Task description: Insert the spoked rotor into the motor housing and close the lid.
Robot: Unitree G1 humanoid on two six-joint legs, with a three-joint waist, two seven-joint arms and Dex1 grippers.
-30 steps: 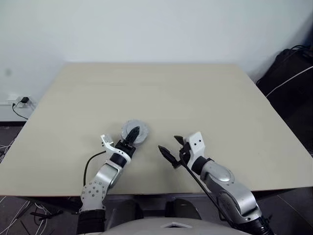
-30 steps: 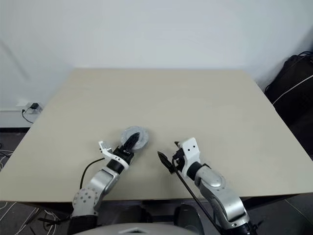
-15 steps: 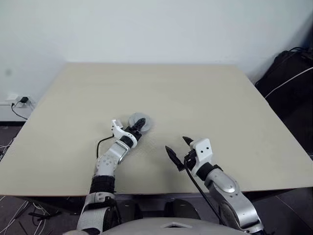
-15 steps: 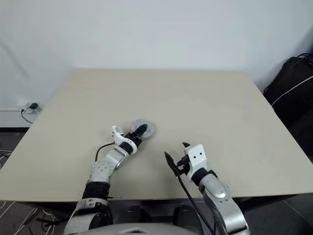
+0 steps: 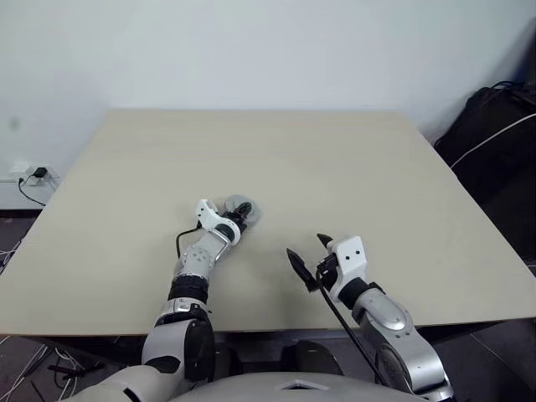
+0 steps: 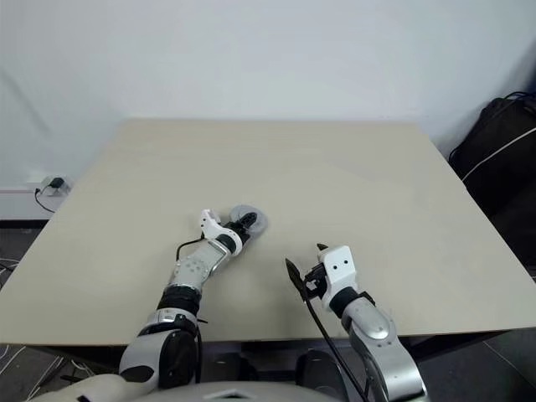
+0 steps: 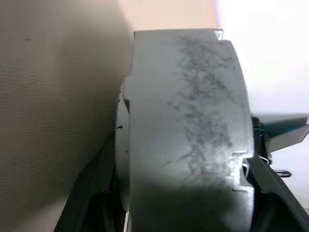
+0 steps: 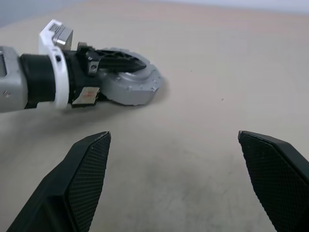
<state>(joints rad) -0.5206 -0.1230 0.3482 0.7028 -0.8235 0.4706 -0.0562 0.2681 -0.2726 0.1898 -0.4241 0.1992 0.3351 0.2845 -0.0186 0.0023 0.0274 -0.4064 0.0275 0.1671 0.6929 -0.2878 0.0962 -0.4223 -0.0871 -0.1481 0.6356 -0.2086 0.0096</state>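
Right gripper (image 5: 307, 256) sits nearest, over the near part of the table (image 5: 335, 167). Its two black fingers (image 8: 87, 179) are spread wide apart with bare tabletop between them; nothing is in it.

Beyond it and toward the robot's left, the left gripper (image 6: 244, 224) reaches forward and low to the table. In the right wrist view its black fingers (image 8: 120, 60) lie one over the top and one below a round silver-grey metal assembly (image 8: 133, 87), so the jaws are closed on it across its thickness. The left wrist view shows the same grey piece (image 7: 188, 130) edge-on between the two dark fingers, its rim scuffed, with the tabletop immediately beside it.

The assembly rests on or just at the table surface, at the tip of the left gripper, left of centre and well apart from the right gripper. Whether this grey disc is the lid alone or the lid seated on the housing cannot be told; no copper windings or spokes show.

No readable writing or labels on the part or the grippers. No containers on the table.

At the far right, beyond the table edge, a dark bag (image 5: 494, 126) lies on the floor.
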